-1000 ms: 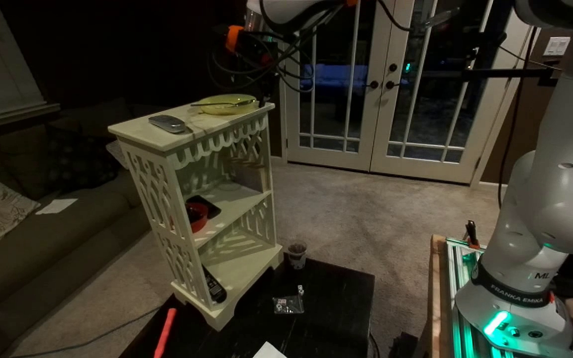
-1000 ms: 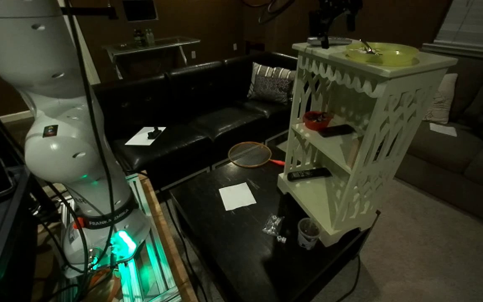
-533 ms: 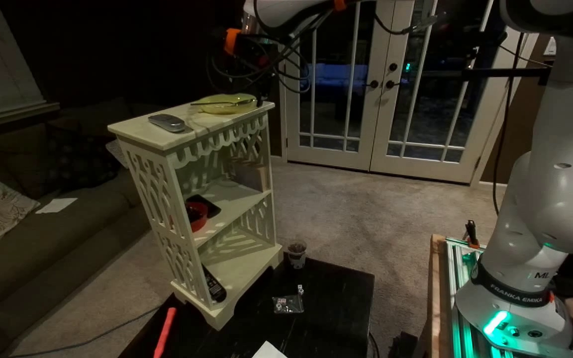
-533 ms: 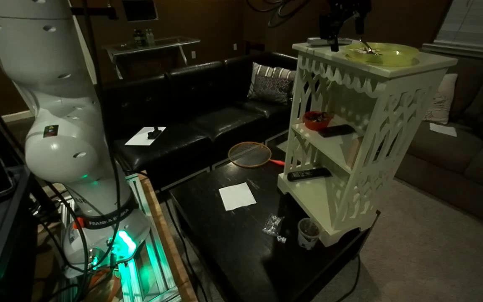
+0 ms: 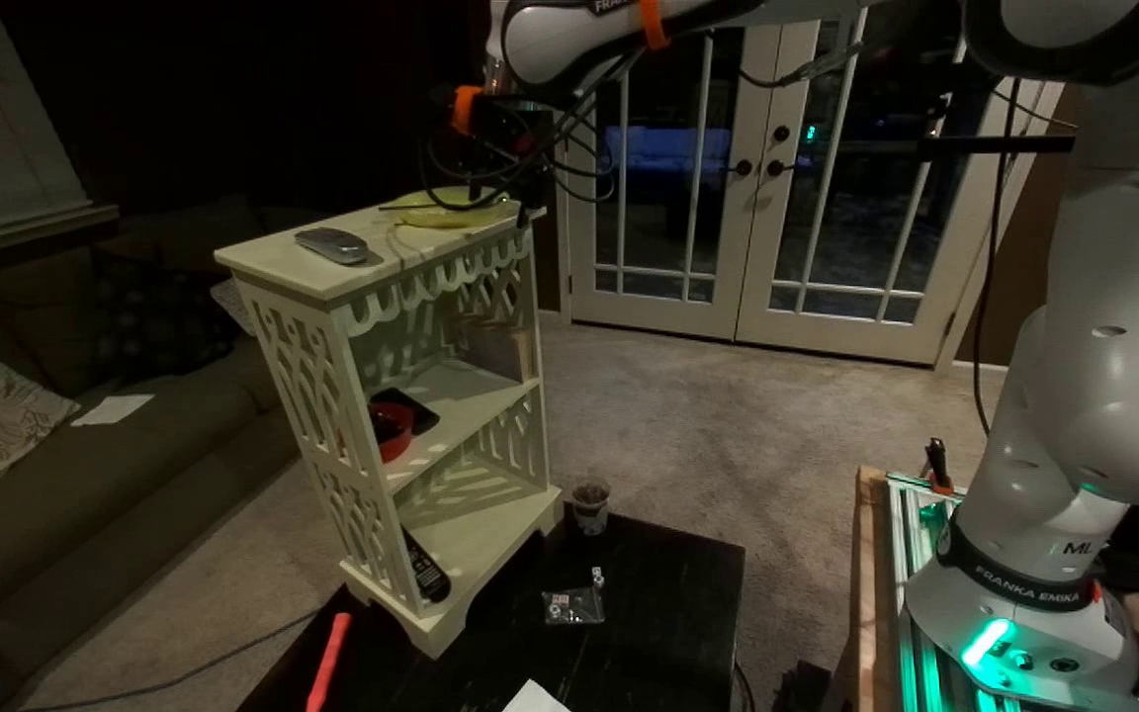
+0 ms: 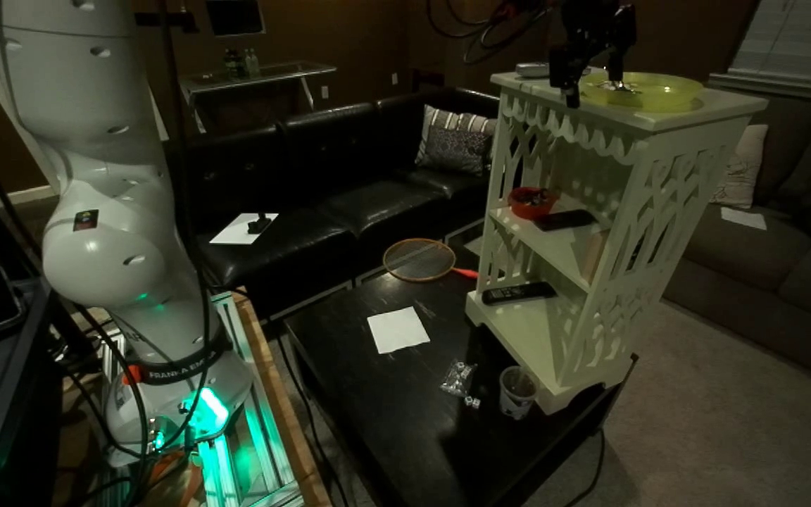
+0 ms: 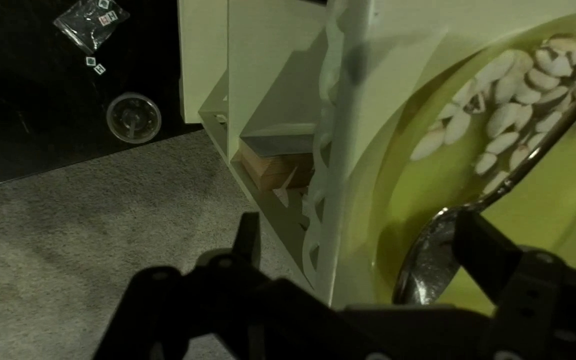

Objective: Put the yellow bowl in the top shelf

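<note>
The yellow bowl [image 5: 446, 217] stands on the very top of the cream-white unit, also in an exterior view [image 6: 666, 95]. In the wrist view the bowl [image 7: 558, 195] holds white shell-like pieces and a metal spoon [image 7: 433, 260]. My gripper [image 7: 358, 220] is open and points down across the bowl's near rim, also in both exterior views [image 5: 498, 206] [image 6: 594, 90]. One finger is over the bowl's inside by the spoon; the other is outside, past the unit's front edge. Whether they touch the bowl I cannot tell. The top shelf [image 6: 550, 243] is the upper inner board, also in an exterior view [image 5: 466, 391].
A red bowl [image 6: 532, 203], a flat black object [image 6: 566, 220] and a wooden block [image 7: 283, 170] are on the upper board. A grey oval object [image 5: 332, 244] lies on the unit's top. A remote [image 6: 518, 292] lies on the lower board. A cup [image 6: 518, 391] stands on the black table.
My gripper has come down and over to the bowl, so its open fingers now straddle the near rim. The bowl has not visibly moved.
</note>
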